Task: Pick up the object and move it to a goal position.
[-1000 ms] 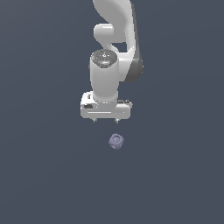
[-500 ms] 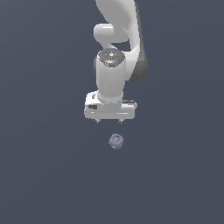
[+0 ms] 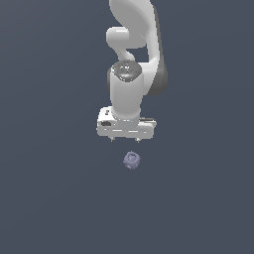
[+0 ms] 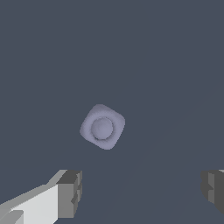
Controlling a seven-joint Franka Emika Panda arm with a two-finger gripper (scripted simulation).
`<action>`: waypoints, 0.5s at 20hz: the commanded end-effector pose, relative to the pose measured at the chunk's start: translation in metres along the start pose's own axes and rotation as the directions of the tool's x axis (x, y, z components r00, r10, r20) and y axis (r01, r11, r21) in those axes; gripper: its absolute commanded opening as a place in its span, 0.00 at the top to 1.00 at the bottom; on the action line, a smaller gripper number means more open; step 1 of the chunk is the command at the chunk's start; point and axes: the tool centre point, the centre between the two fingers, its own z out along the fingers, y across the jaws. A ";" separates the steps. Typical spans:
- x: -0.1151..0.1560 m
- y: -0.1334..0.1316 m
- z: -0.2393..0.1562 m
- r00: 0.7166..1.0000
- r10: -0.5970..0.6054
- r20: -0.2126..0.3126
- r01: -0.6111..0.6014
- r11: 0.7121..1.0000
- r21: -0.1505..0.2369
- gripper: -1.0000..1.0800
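Observation:
The object [image 3: 131,160] is a small lavender-grey rounded lump with a ring-shaped dimple, lying on the dark grey floor. In the wrist view the object [image 4: 103,127] lies ahead of the fingers, outside the gap between them. My white gripper [image 3: 124,139] hangs above the floor, just behind and slightly to the exterior view's left of the object, not touching it. Its jaws stand wide apart and empty. Only short fingertips [image 3: 111,138] show under the hand; the wrist view shows both grey pads [image 4: 70,193], with the other pad at the frame's edge.
The white arm [image 3: 133,39] rises behind the gripper toward the top of the exterior view. The floor [image 3: 49,198] is a plain dark grey surface with nothing else on it.
The gripper has shifted toward the exterior view's right and slightly down, closer to the object. The object has not moved. The jaws stayed open.

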 end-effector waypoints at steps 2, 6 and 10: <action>0.003 -0.004 0.008 0.999 0.052 0.003 -0.052 0.999 0.004 0.04; 0.007 -0.009 0.021 0.991 0.134 0.009 -0.134 0.991 0.009 0.04; 0.013 -0.016 0.037 0.972 0.236 0.016 -0.236 0.972 0.013 0.04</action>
